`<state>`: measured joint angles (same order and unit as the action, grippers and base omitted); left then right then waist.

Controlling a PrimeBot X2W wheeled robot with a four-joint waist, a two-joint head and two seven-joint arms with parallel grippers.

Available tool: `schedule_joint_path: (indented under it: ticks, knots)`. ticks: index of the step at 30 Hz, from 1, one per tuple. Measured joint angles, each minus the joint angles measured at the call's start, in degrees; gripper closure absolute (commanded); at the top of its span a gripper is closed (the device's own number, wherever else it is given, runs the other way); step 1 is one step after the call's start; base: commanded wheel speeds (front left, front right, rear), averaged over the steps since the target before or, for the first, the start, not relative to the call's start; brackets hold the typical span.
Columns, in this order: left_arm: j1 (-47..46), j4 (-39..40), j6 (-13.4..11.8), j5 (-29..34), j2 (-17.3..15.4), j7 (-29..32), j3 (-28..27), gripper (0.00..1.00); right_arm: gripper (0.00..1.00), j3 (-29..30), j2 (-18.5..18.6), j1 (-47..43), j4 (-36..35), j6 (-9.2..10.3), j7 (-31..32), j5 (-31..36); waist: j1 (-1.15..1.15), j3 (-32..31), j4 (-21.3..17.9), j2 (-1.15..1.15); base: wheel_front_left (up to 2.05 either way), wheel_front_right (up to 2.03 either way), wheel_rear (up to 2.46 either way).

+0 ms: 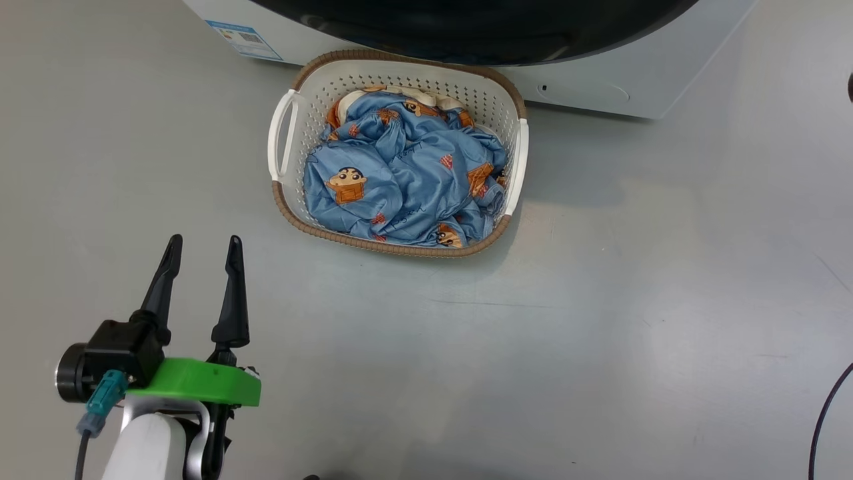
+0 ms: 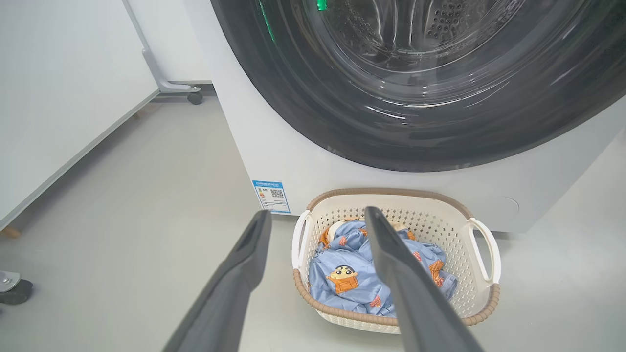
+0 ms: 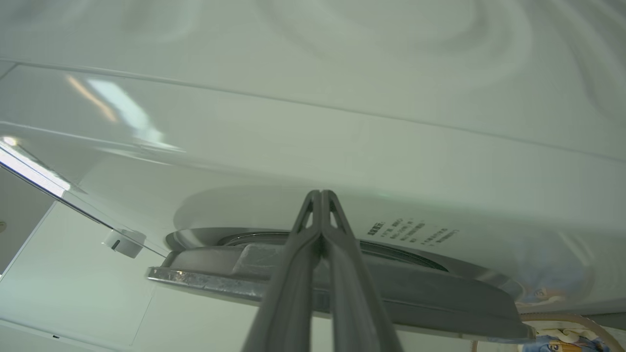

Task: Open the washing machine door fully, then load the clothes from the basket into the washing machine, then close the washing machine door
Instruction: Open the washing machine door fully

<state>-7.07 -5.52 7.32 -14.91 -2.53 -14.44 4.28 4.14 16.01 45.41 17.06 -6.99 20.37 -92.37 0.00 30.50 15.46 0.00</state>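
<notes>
Left gripper [image 1: 204,241] nearest, low left in head view, over grey floor [image 1: 600,320]. Fingers spread wide, nothing between them, tips aimed toward basket [image 1: 390,248] but well apart from it. Right gripper [image 3: 321,195] clenched tip to tip, empty. In its wrist view it lies across the edge of door [image 3: 415,293]; contact with rim: cannot tell.

Door sits on front of washer [image 1: 600,87], above and behind basket. Faces out toward robot. Seen edge-on from right wrist, rim running side to side. Latched or just cracked: cannot tell. Judged rigid and fairly heavy, free to move only by swinging. Black rim glossy, likely slick under closed fingers; glass bowl no place to push hard. Best purchase probably the rim edge away from the hinge, hooked from behind and drawn round in an arc.

Basket on floor, just beside washer base, mouth up. Long axis side to side, roughly parallel to washer front, handles at the two ends. Light plastic; may slide if tugged.

Clothes [image 1: 406,173] fill it in one crumpled heap, no clear long axis. Soft, limp, light, smooth-looking. Likely to trail and catch on basket rim. Pinch a raised fold near heap's middle, deep enough to gather several layers.
</notes>
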Motion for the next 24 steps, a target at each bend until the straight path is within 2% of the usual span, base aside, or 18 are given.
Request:
schedule_joint_path:
  ticks: [24]
  knots:
    - [-0.4, -1.1, 0.0, -0.8, 0.8, 0.0, 0.2, 0.0, 1.0, -3.8, -1.1, 3.9, 3.4, -0.52, 3.5, 1.6, 0.0, 1.7, 4.2, 0.0, 0.0, 0.0, 0.0]
